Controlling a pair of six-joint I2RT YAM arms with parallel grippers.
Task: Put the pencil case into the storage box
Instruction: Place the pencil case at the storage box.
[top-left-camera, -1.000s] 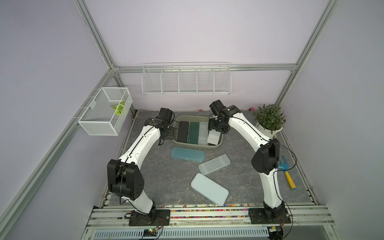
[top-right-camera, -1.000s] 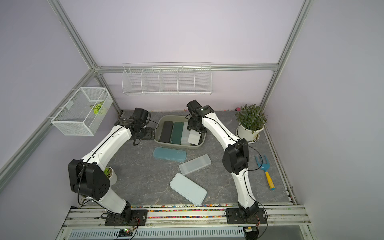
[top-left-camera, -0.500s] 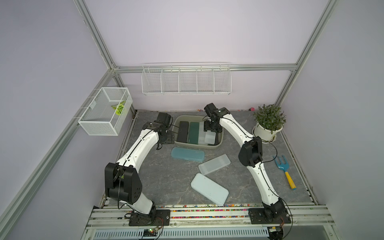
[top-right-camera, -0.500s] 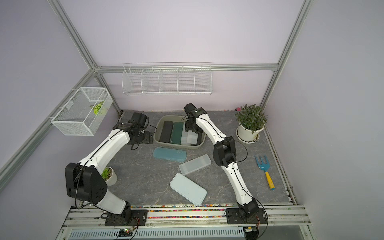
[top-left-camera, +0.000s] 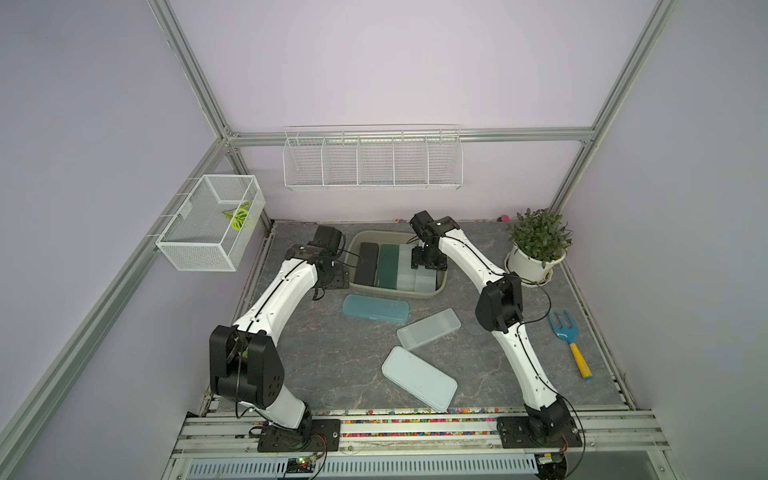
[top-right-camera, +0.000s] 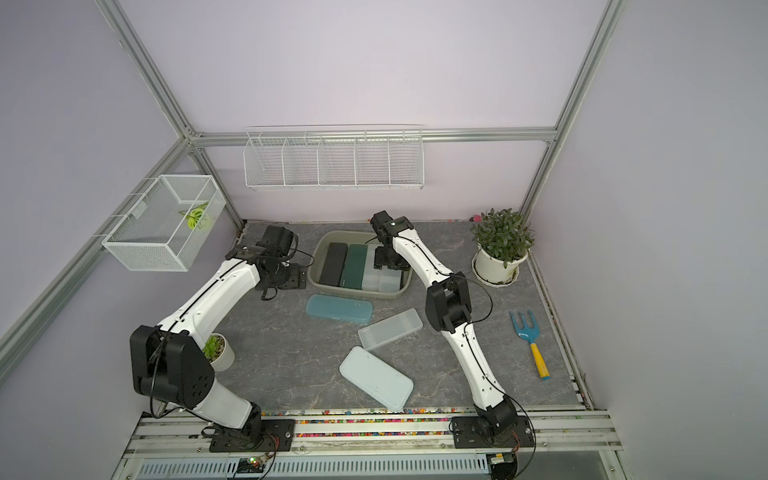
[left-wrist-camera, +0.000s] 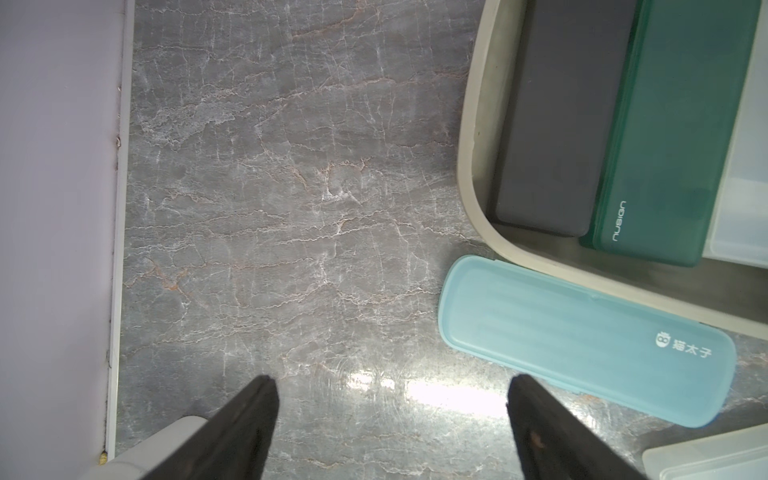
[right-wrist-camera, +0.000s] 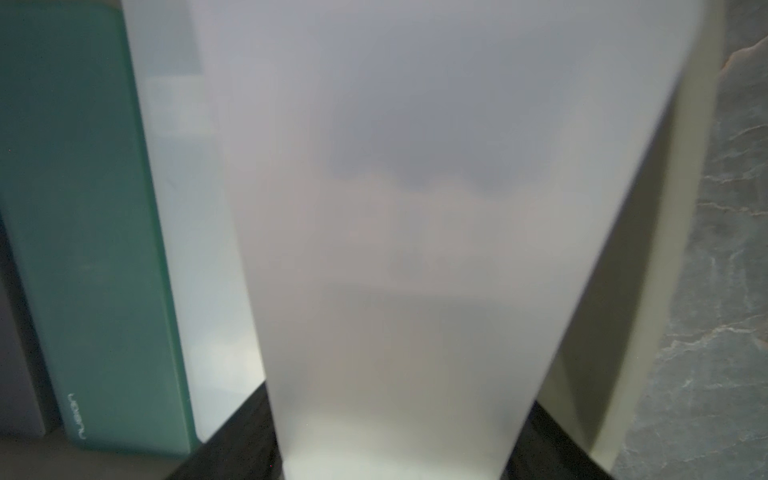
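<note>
right gripper (top-left-camera: 424, 266): jaws clamped across one end of the frosted pencil case (right-wrist-camera: 415, 208).
frosted pencil case: inside the storage box (top-left-camera: 399, 293), at its right end beside a second frosted case (top-left-camera: 405, 270); it looks tilted, and the blur hides whether it touches the bottom.
left gripper (left-wrist-camera: 390, 378): jaws wide apart, nothing between them, above bare table (left-wrist-camera: 291, 208) just left of the storage box.
also boxed: black case (top-left-camera: 368, 266), green case (top-left-camera: 388, 268), side by side.
outside: blue case (top-left-camera: 376, 309) just before the box.

Blurred, cropped frosted pencil case (right-wrist-camera: 415, 208) mostly hides right fingers (right-wrist-camera: 241, 440).
</note>
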